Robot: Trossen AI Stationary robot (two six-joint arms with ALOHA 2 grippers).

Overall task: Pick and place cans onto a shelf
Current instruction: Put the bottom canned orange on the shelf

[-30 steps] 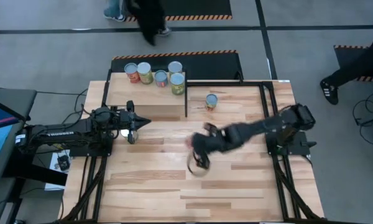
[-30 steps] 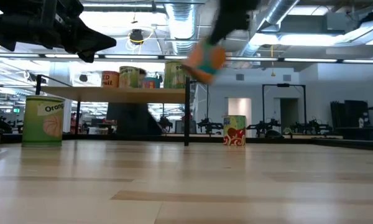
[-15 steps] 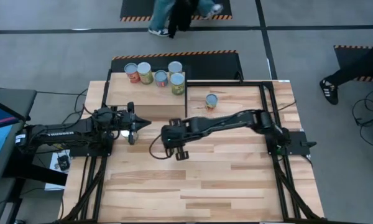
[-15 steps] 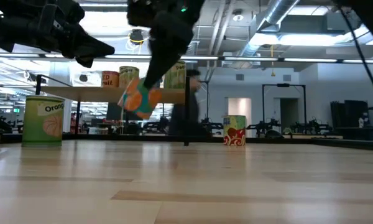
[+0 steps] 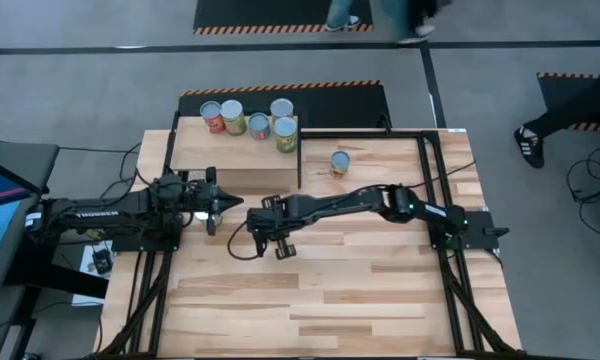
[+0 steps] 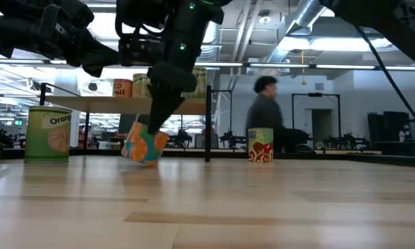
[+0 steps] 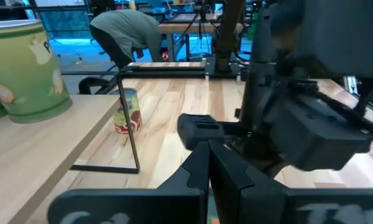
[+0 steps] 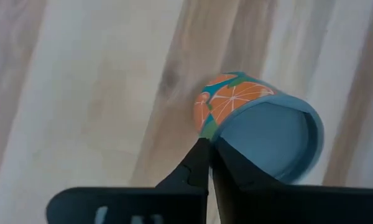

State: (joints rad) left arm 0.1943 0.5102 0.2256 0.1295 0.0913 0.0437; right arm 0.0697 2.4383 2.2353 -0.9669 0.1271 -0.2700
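Your orange-labelled can (image 6: pixel 144 146) sits tilted, low over the surface (image 5: pixel 360 290), just near of the shelf (image 5: pixel 195 160), with the right hand (image 5: pixel 271 238) on it; its fingers look nearly together beside the can, and you cannot tell whether they grip. Five cans (image 5: pixel 250 118) stand on the shelf, one (image 5: pixel 340 162) right of it. The left hand (image 5: pixel 223 201) hovers shut and empty, left of the can.

Even overhead lighting renders the tabletop (image 5: pixel 310 290) bright with soft shadows beneath the arms, while ceiling lamps (image 6: pixel 152 40) glare in the low view, a walking person (image 6: pixel 265 117) smears with motion blur, and the orange-labelled can (image 8: pixel 261 124) appears soft.
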